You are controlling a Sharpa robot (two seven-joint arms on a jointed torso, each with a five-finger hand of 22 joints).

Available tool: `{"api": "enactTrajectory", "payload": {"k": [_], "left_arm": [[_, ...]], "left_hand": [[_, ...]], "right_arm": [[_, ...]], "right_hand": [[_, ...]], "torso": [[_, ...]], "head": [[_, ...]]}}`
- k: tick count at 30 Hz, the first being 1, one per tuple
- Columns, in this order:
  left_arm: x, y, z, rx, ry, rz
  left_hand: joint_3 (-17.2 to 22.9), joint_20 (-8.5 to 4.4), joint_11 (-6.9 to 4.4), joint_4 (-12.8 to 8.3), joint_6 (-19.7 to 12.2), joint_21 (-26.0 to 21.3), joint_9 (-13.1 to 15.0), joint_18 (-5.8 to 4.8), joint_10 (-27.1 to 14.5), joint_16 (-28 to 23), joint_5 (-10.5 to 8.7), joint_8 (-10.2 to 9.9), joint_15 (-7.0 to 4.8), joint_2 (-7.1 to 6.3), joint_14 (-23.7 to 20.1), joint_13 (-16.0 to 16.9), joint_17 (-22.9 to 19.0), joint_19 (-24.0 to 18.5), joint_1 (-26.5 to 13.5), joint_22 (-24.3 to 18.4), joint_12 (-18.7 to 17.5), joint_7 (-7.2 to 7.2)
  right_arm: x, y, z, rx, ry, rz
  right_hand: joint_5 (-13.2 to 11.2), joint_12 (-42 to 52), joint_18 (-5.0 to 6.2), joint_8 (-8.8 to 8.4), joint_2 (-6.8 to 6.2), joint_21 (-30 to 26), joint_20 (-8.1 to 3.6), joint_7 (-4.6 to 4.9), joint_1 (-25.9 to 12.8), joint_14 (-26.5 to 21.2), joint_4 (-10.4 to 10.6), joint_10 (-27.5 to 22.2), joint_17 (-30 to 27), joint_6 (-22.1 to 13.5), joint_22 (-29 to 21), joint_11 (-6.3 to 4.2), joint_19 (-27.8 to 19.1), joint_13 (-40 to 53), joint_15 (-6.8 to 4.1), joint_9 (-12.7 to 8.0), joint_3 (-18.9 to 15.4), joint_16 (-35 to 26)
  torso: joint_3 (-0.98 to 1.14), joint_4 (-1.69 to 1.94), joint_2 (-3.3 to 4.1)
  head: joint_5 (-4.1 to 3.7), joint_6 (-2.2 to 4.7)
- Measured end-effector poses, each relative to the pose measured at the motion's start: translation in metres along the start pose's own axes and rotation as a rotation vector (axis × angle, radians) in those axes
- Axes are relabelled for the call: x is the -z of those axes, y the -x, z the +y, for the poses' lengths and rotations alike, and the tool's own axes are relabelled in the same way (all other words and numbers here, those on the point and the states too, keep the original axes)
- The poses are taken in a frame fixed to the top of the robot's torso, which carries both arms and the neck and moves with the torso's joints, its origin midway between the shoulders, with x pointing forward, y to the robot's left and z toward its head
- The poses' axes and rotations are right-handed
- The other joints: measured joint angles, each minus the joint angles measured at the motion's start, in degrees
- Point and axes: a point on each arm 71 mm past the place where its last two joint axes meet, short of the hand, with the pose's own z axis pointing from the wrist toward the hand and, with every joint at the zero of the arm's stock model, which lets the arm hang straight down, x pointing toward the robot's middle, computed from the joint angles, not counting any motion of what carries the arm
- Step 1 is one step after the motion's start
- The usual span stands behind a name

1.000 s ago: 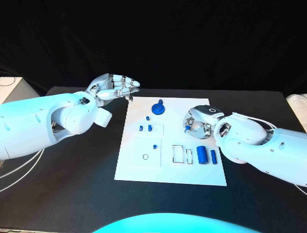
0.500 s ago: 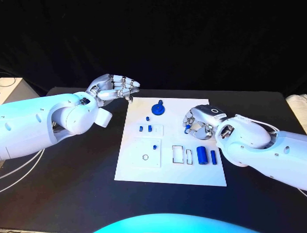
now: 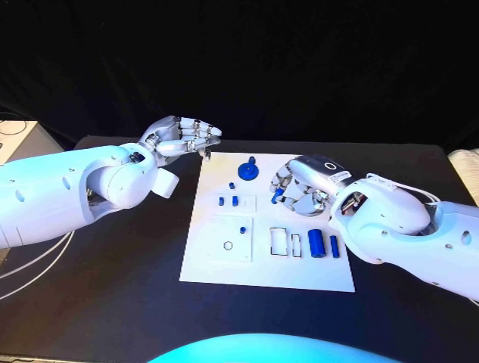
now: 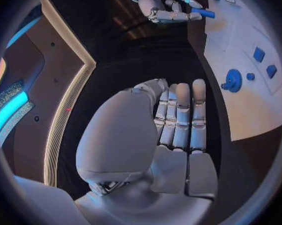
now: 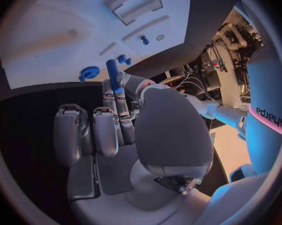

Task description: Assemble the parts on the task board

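Since the earlier frames, the right hand (image 3: 300,189) has shifted left and farther up the task board (image 3: 266,268), carrying a blue peg (image 5: 113,71) pinched between thumb and fingers above the board's right-hand middle. Left hand (image 3: 182,136) hovers unchanged off the board's far-left corner, fingers nearly straight, grasping nothing. On the board: a round blue knob (image 3: 248,169) at the far end; two blue cylinders (image 3: 317,242) near the right edge.
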Motion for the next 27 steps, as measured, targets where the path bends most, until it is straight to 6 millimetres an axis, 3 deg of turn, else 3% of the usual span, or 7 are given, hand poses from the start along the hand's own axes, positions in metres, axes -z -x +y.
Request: {"api": "enactTrajectory", "payload": {"k": [7,12,19,27], "left_arm": [[-0.002,-0.003,0.000,0.003,-0.001,0.007],[-0.003,-0.007,0.000,0.007,-0.002,0.013],[-0.004,-0.010,0.000,0.011,-0.002,0.020],[-0.004,-0.011,0.000,0.013,-0.003,0.023]], "left_hand": [[0.0,0.00,0.00,0.0,0.0,0.0,0.0,0.00,0.0,0.0,0.00,0.0,0.00,0.00,0.0,0.0,0.0,0.0,0.0,0.0,0.0,0.00],[0.0,0.00,0.00,0.0,0.0,0.0,0.0,0.00,0.0,0.0,0.00,0.0,0.00,0.00,0.0,0.0,0.0,0.0,0.0,0.0,0.0,0.00],[0.0,0.21,0.00,0.0,0.0,-0.1,0.1,0.00,0.0,0.0,0.00,0.0,0.00,0.28,0.0,0.1,0.1,0.2,-0.3,-0.1,0.0,0.00],[0.0,0.22,0.00,0.0,0.0,-0.2,0.1,0.00,0.0,0.0,0.00,0.0,0.00,0.11,0.0,0.1,0.1,0.2,-0.5,-0.1,0.0,0.00]], "right_arm": [[-0.008,-0.026,0.042,-0.065,0.093,0.029],[-0.012,-0.044,0.062,-0.098,0.133,0.050],[-0.015,-0.069,0.074,-0.130,0.151,0.079],[-0.018,-0.084,0.075,-0.140,0.145,0.096]], "right_hand": [[0.0,-0.2,0.00,0.00,0.00,0.0,0.00,0.00,0.0,0.0,-0.2,0.0,0.0,0.0,0.0,0.00,0.0,0.0,0.00,0.1,-0.1,0.0],[0.0,-0.3,0.00,0.00,0.00,0.0,0.00,0.00,0.0,0.0,-0.2,0.0,0.0,0.0,0.0,0.00,0.0,0.0,0.00,0.1,-0.1,0.0],[0.0,-0.5,0.00,-0.01,0.00,0.0,0.01,0.00,0.0,0.0,-0.2,0.0,-0.1,0.0,0.0,0.00,0.0,0.0,0.01,0.0,-0.1,0.0],[0.1,-0.7,0.00,-0.01,-0.01,0.0,0.01,0.00,0.0,0.0,-0.2,0.0,-0.1,0.0,0.0,0.00,0.0,0.0,0.01,0.1,-0.1,0.0]], "torso": [[-0.01,0.00,0.07],[0.00,0.11,0.10],[-0.03,0.06,0.18],[0.03,0.03,0.21]], "head": [[0.73,-0.09],[1.09,-0.10],[1.74,-0.31],[2.08,-0.80]]}}
